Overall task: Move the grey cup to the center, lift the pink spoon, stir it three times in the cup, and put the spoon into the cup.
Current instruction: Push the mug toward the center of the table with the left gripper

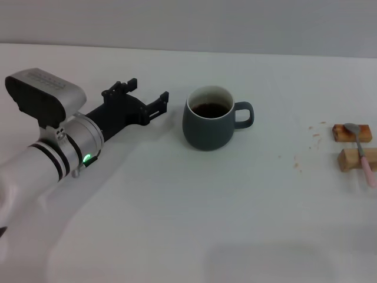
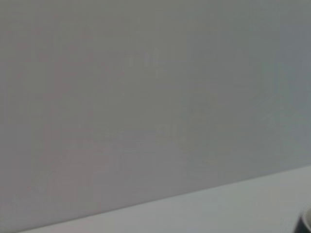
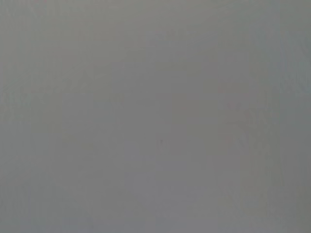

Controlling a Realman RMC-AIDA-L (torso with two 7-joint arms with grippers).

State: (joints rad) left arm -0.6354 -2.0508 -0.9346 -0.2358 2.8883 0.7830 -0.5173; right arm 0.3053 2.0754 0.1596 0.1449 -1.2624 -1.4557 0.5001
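The grey cup [image 1: 209, 121] stands upright near the middle of the white table, handle pointing right, with dark liquid inside. My left gripper [image 1: 148, 91] is open and empty just left of the cup, apart from it, fingers pointing toward it. The pink spoon [image 1: 360, 150] lies at the far right across two tan wooden blocks, silver bowl on the far block and pink handle toward me. A dark sliver at the corner of the left wrist view [image 2: 306, 223] may be the cup's rim. My right gripper is out of view; the right wrist view shows only flat grey.
The two wooden blocks [image 1: 351, 132] [image 1: 349, 159] sit by the table's right edge. Small crumbs [image 1: 297, 162] lie between cup and blocks. The white table [image 1: 194, 218] stretches wide in front of the cup.
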